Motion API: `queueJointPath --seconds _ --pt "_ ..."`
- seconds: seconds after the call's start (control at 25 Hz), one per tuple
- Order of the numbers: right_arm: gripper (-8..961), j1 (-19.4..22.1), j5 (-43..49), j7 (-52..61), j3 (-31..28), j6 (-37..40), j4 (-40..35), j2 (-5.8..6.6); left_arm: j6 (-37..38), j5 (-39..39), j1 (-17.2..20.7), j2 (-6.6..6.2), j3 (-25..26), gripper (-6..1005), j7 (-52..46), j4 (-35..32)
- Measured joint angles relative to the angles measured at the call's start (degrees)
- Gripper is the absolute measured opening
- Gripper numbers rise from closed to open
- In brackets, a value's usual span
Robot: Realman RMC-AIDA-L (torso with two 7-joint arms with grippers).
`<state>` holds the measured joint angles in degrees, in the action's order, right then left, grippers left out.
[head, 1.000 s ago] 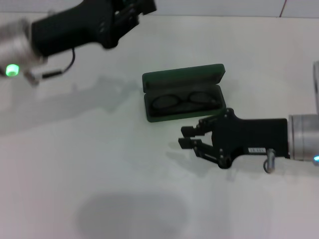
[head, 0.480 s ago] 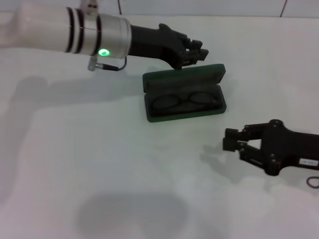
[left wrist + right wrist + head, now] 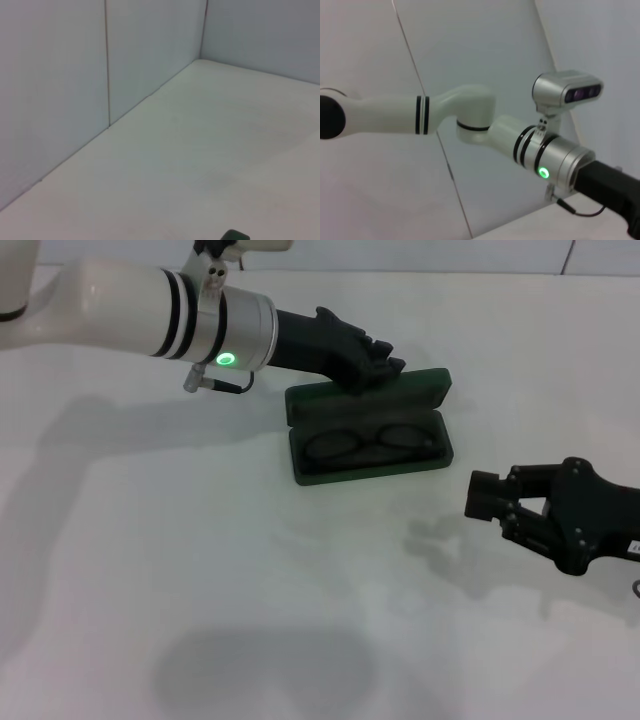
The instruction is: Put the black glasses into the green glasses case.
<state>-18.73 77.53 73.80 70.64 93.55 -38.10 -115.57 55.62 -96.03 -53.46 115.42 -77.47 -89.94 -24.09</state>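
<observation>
White, matte surface runs back to pale wall panels, and on it sits my dark green rectangular hard glasses case, lid swung up, with the thin black-framed oval-lensed glasses lying flat inside its tray. My left claw reaches over the raised lid's far edge, seemingly touching it, fingers bunched so I cannot tell their gap. My right claw hovers well to the case's right, fingers apart, holding nothing.
</observation>
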Motion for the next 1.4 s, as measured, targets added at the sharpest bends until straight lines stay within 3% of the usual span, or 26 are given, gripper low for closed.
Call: queueJointPath --seconds 0.48,0.68,1.04,1.24,1.4 --pt "194 -0.68 -0.62 -0.77 -0.63 -0.63 1.24 -0.09 2.34 -3.17 0.75 0.76 -0.28 244 -1.84 0.57" --pt "195 -0.70 -0.63 -0.77 -0.67 -0.41 1.86 -0.03 4.99 -4.32 1.14 1.13 -0.33 144 -1.93 0.62" --pt "199 -0.53 0.64 -0.77 -0.21 -0.23 1.88 0.10 7.12 -6.47 3.17 3.03 -0.25 90 -1.33 -0.58" --pt "201 -0.23 2.03 -1.39 -0.50 1.70 1.61 0.58 10.56 -5.61 7.81 3.66 0.52 97 -3.12 -8.60" --pt "202 -0.63 2.93 -1.63 -0.94 5.19 1.02 1.30 19.55 -4.80 13.32 2.58 4.34 110 -8.08 -16.46"
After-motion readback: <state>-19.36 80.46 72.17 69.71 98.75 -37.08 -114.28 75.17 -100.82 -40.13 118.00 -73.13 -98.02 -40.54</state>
